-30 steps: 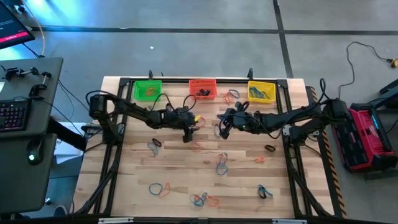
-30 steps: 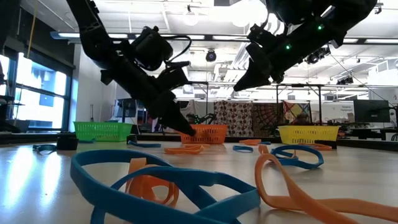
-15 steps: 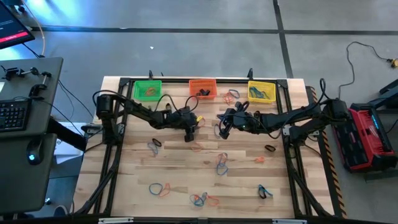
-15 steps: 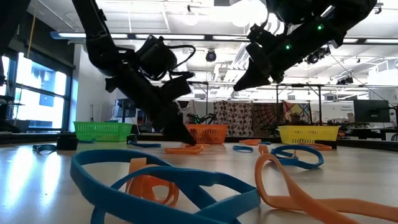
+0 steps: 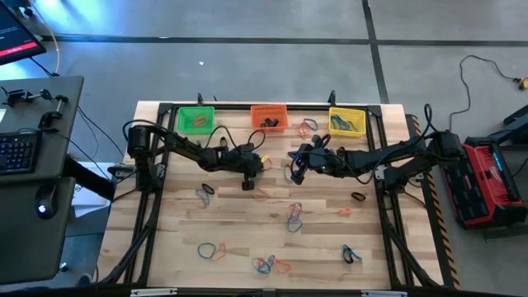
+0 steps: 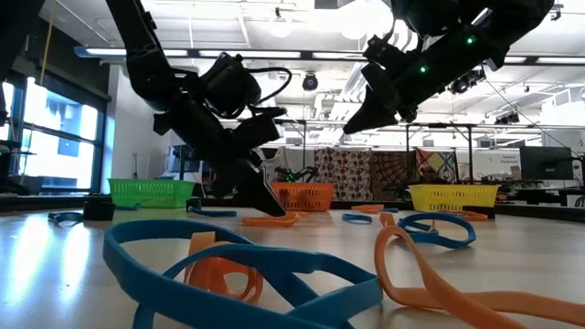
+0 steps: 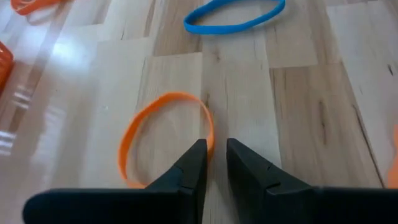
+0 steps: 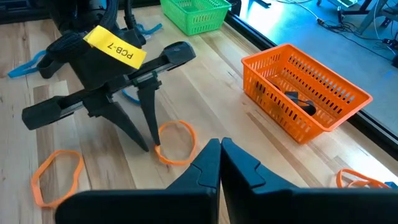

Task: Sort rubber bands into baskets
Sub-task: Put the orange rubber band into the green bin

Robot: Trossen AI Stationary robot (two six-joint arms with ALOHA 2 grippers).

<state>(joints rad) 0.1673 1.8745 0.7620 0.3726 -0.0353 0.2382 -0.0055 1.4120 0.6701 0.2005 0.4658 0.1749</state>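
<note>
Orange rubber band (image 7: 165,140): thin, limp, likely springy; flat on tabletop (image 7: 298,106) near orange basket (image 8: 305,99). Left gripper (image 7: 213,152) fingers nearly together astride its rim; best pinched there.

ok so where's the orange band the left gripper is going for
In the high view the orange band lies mid-table, below the red-orange basket, at the left gripper tips; the fingers straddle its edge.

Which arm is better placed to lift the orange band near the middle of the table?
Left. Its claw is down at the table with the orange band's edge between its fingers; the right claw hangs shut above the table.
</note>
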